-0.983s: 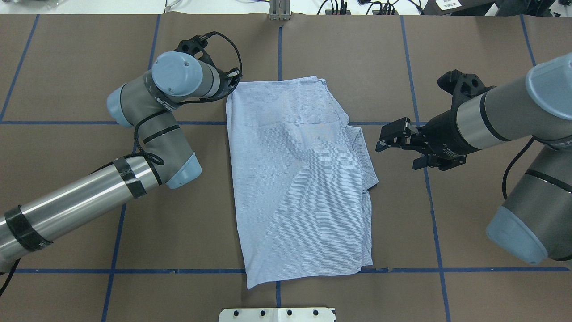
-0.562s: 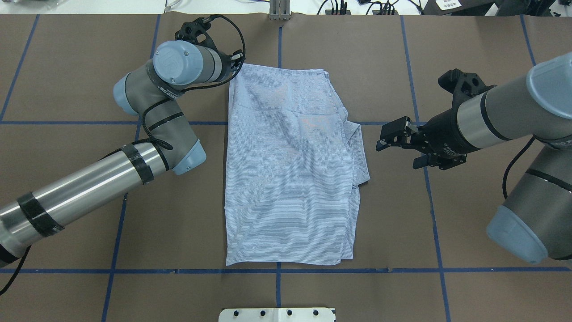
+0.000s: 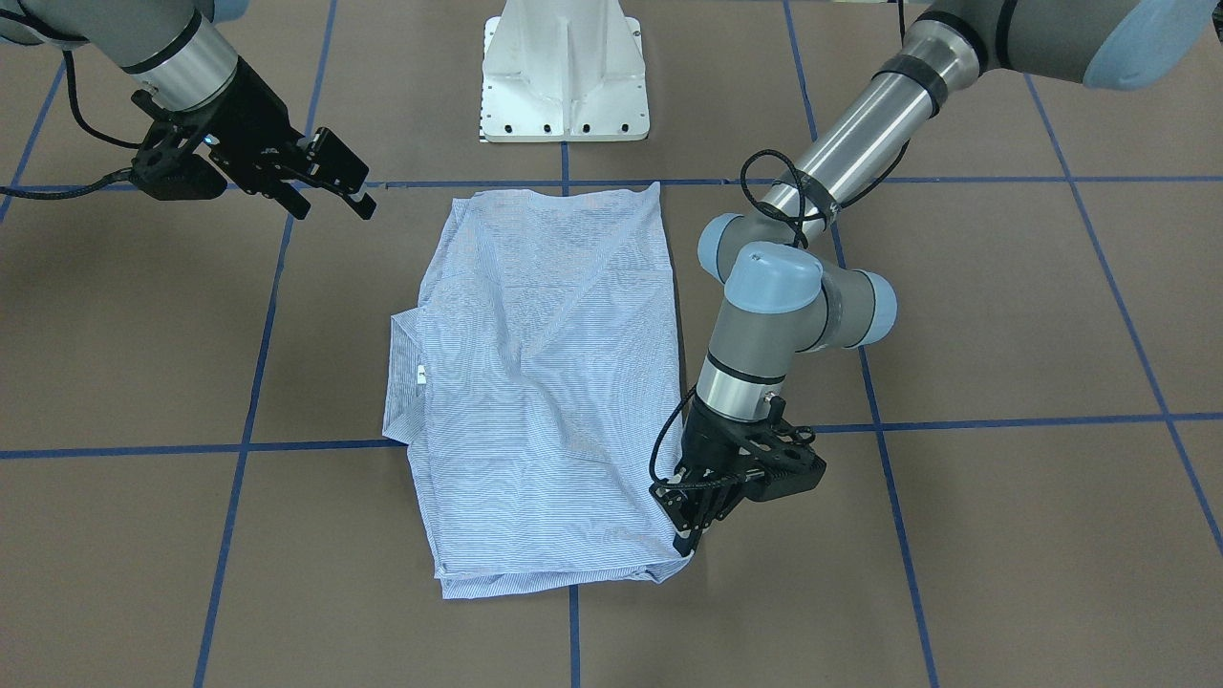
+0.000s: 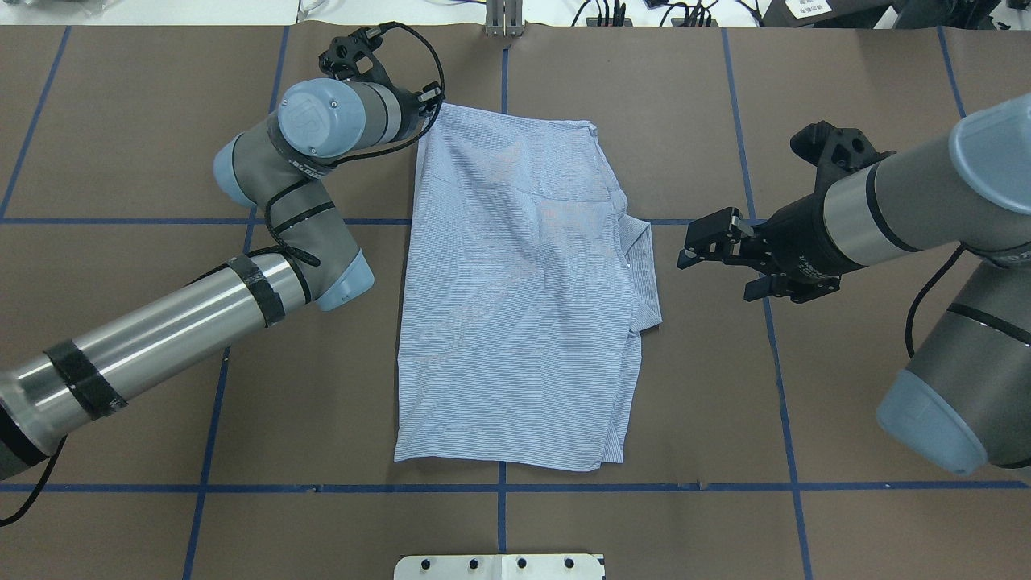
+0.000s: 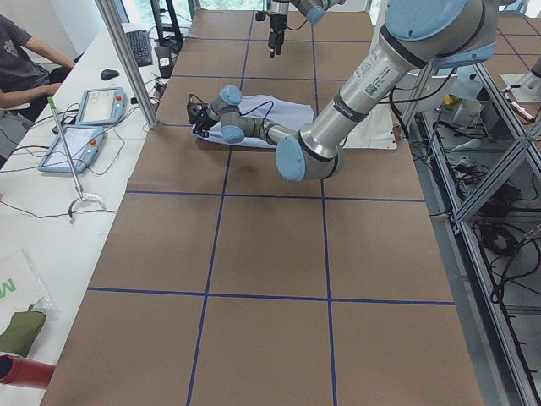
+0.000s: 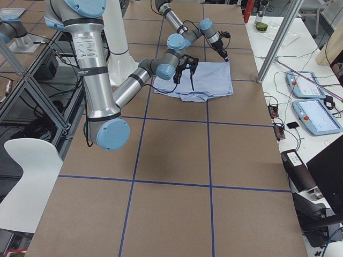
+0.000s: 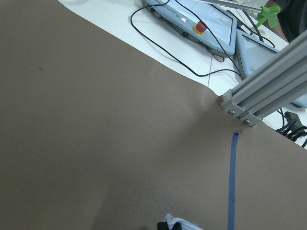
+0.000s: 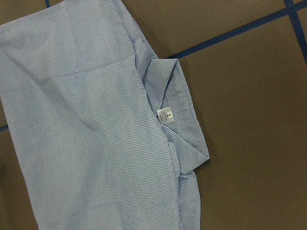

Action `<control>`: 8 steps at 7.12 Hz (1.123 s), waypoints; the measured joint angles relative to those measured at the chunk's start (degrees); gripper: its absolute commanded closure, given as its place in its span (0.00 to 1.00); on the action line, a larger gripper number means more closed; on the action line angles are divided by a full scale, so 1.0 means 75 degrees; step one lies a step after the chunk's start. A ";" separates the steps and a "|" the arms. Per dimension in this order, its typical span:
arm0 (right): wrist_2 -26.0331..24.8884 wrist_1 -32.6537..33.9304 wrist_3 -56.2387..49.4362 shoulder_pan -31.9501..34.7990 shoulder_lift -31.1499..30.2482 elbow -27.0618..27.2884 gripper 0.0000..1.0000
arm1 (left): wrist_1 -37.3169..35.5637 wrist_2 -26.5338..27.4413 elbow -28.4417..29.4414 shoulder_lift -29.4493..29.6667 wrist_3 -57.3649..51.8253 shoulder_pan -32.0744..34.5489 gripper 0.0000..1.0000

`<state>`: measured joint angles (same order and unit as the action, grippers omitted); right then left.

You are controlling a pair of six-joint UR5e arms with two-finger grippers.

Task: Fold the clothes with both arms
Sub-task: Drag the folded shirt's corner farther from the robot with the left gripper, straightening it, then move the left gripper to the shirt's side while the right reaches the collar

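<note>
The light blue striped shirt (image 4: 523, 306) lies folded into a tall rectangle in the middle of the table, also in the front view (image 3: 545, 401). Its collar with a small white tag (image 8: 166, 116) sticks out on the side toward my right arm. My left gripper (image 4: 432, 103) is shut on the shirt's far left corner, low at the table (image 3: 686, 545); the left wrist view shows only a scrap of cloth (image 7: 175, 224). My right gripper (image 4: 715, 278) is open and empty, hovering beside the collar and apart from it (image 3: 334, 210).
The white pedestal base (image 3: 564, 76) stands at the near edge of the table. An aluminium post (image 7: 261, 96) and teach pendants (image 5: 101, 106) on a white side table lie beyond the far edge. Blue tape lines (image 4: 499, 487) cross the brown table.
My left gripper has moved away from the robot, dragging the shirt with it; the shirt's near edge has slid from across the near tape line to just beyond it. The right arm has held still.
</note>
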<state>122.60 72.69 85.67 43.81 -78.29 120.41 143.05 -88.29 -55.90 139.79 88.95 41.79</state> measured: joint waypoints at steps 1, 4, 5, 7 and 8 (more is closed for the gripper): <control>-0.0087 0.0003 -0.0038 -0.0020 0.0024 -0.0055 0.00 | -0.0011 0.0004 -0.0005 -0.0016 -0.0004 0.0002 0.00; -0.0310 0.0040 -0.0202 -0.0109 0.0727 -0.0728 0.00 | -0.0049 -0.0032 -0.0708 -0.0604 -0.0125 0.0014 0.00; -0.0495 0.0054 -0.0220 -0.0231 0.1015 -0.1037 0.00 | -0.0072 -0.0052 -0.1419 -0.1032 -0.0315 0.0014 0.00; -0.1081 0.0063 -0.0293 -0.0565 0.1611 -0.1696 0.00 | -0.0105 -0.0063 -0.2517 -0.1680 -0.0481 -0.0028 0.00; -0.1275 0.0052 -0.0372 -0.0685 0.1980 -0.2120 0.00 | -0.0170 -0.0064 -0.2783 -0.1801 -0.0497 -0.0043 0.00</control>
<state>113.04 73.08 82.88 38.67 -63.43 104.50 141.78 -88.77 -76.77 126.29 85.23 41.47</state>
